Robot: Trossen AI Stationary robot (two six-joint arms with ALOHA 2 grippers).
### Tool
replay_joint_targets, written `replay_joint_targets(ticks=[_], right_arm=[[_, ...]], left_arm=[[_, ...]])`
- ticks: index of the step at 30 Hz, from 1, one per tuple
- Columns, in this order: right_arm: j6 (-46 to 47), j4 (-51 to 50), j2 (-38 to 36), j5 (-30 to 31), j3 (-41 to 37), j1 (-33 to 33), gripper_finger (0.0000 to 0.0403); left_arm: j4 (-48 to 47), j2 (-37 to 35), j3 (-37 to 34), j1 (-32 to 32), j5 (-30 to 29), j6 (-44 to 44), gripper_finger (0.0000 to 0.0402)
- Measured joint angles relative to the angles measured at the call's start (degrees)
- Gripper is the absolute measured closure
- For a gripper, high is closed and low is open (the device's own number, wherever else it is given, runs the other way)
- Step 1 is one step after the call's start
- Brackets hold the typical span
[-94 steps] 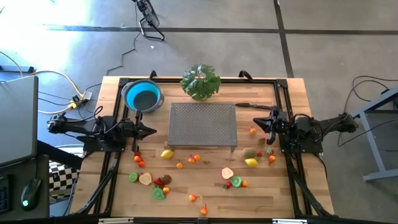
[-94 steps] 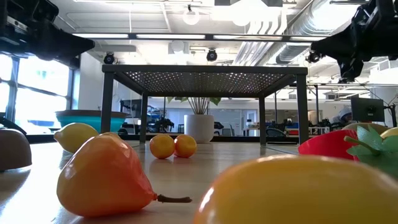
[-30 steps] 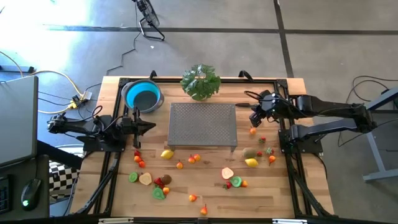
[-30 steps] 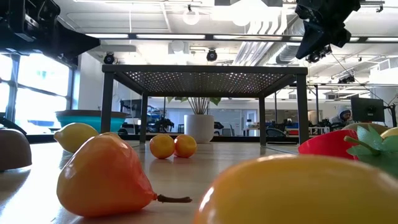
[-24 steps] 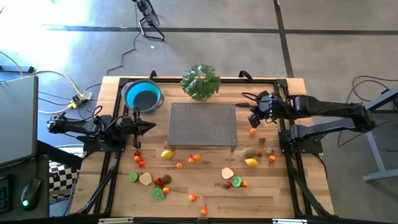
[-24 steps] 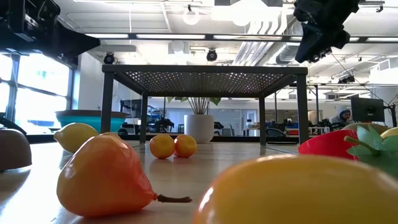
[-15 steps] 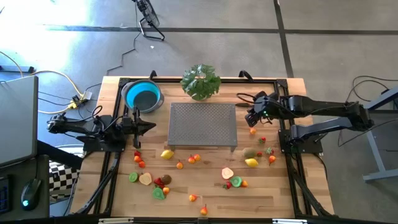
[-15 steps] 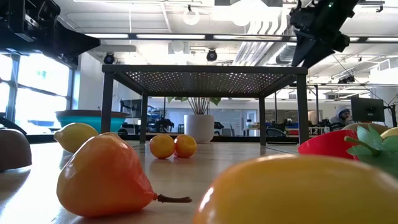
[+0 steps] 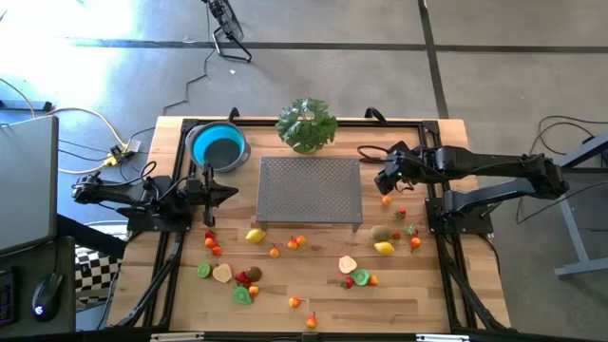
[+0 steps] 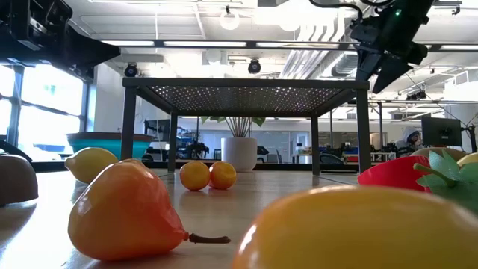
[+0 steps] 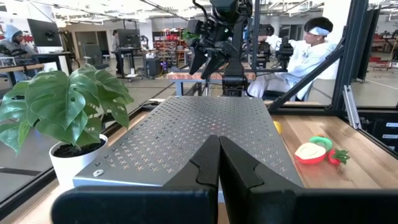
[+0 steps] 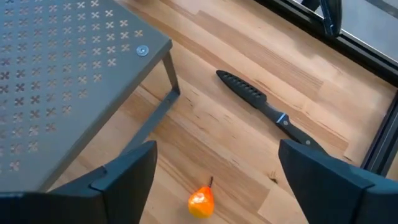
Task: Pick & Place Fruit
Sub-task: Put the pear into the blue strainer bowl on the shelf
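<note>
Right hand (image 9: 382, 179) fingers wide apart, above small orange pear-shaped fruit (image 12: 201, 202) on bench (image 9: 418, 290), right of perforated stand (image 9: 310, 190), left hand (image 9: 231, 199) pressed together, parked left.

— Overhead: looks straight down, whole table, perforated stand (image 9: 310, 188) central.
— Low cam: table height, close behind fruit, faces the stand (image 10: 244, 93) level.
— Left wrist faces across the stand (image 11: 205, 134); right wrist looks down on its corner (image 12: 74, 68).
— Shared: the stand.
</note>
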Motion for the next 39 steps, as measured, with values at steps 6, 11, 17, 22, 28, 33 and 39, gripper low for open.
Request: replay_joint_targets(ticks=[6,11,17,22,28,33,39], right_arm=[[6.7,0.2,0.0,-3.3,-0.2,0.0,0.0077],[13.4,0.2,0.0,-6.4,-2.3,-0.1,0.0078],[18.4,2.0,0.0,-6.9,-6.4,-0.1,0.0078],[22.9,4.8,0.0,-7.2,-10.5,-0.1,0.0078],[26.6,9.4,0.0,-8.7,-15.5,-0.1,0.0078],[29.2,15.1,0.0,-11.2,-20.9,-0.1,0.0078],[31.3,22.6,0.0,-14.2,-26.8,-0.1,0.0078]], left_arm=[[-0.2,0.0,0.0,0.0,0.0,0.0,0.0401],[-0.3,0.0,0.0,0.0,0.0,0.0,0.0401],[-0.3,0.0,0.0,0.0,0.0,0.0,0.0401],[-0.3,0.0,0.0,0.0,0.0,0.0,0.0401],[-0.3,0.0,0.0,0.0,0.0,0.0,0.0401],[-1.1,0.0,0.0,0.0,0.0,0.0,0.0401],[-1.7,0.0,0.0,0.0,0.0,0.0,0.0401]])
